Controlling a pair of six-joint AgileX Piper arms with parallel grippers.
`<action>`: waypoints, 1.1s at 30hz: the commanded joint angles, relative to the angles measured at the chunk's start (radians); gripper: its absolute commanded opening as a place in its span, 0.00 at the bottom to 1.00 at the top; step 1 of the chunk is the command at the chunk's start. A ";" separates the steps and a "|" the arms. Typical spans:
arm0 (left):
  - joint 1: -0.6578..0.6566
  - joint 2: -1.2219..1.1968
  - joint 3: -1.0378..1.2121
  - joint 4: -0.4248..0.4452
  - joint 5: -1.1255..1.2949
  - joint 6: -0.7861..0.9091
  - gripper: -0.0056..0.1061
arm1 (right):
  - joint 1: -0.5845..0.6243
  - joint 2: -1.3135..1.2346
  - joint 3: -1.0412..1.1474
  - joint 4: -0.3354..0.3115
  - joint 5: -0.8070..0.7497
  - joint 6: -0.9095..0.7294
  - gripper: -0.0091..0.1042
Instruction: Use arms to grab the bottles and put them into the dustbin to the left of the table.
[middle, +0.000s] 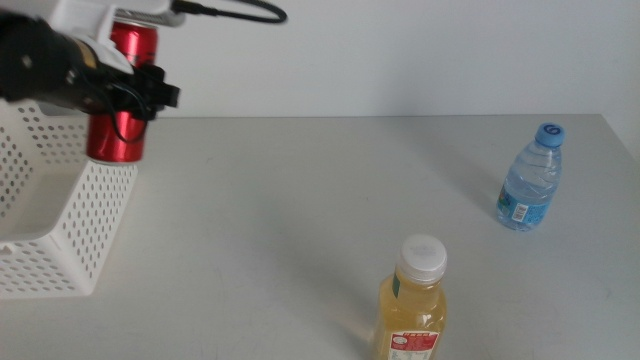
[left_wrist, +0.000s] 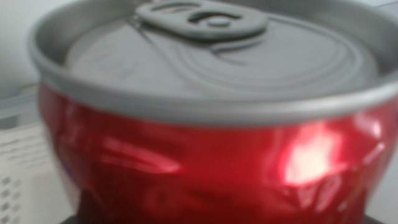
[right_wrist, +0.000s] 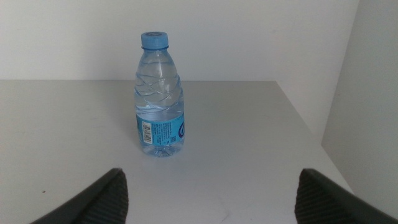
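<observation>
1. The left tool (middle: 125, 90) is seen at the upper left of the middle view, closed around the red soda can (middle: 122, 100), which is held upright at the far right corner of the white dustbin (middle: 70, 230).
2. In the left wrist view the can (left_wrist: 211, 155) fills the frame; its grey lid and pull tab are shown, and its red wall looks dented, though the picture is blurred. No writing can be read on it.
3. The juice bottle (middle: 412, 310) stands upright on the counter (middle: 300, 190) at the bottom centre, with a white cap and a red-and-white label whose print is too small to read.
4. The water bottle (middle: 528, 180) stands upright at the right, well apart from the juice bottle.
5. In the right wrist view the right tool (right_wrist: 211, 193) is seen with jaws spread wide and holding nothing, near the water bottle (right_wrist: 159, 93). A barcode and blue label are visible; the lettering is illegible.
</observation>
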 joint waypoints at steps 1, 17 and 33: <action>0.079 -0.025 -0.168 -0.122 0.154 0.171 0.12 | 0.003 -0.021 -0.009 -0.005 -0.071 -0.009 0.74; 0.451 0.225 -0.551 -0.410 0.495 0.535 0.12 | 0.003 -0.021 -0.009 -0.005 -0.071 -0.009 0.74; 0.452 0.474 -0.550 -0.335 0.516 0.523 0.12 | 0.003 -0.021 -0.009 -0.005 -0.071 -0.009 0.74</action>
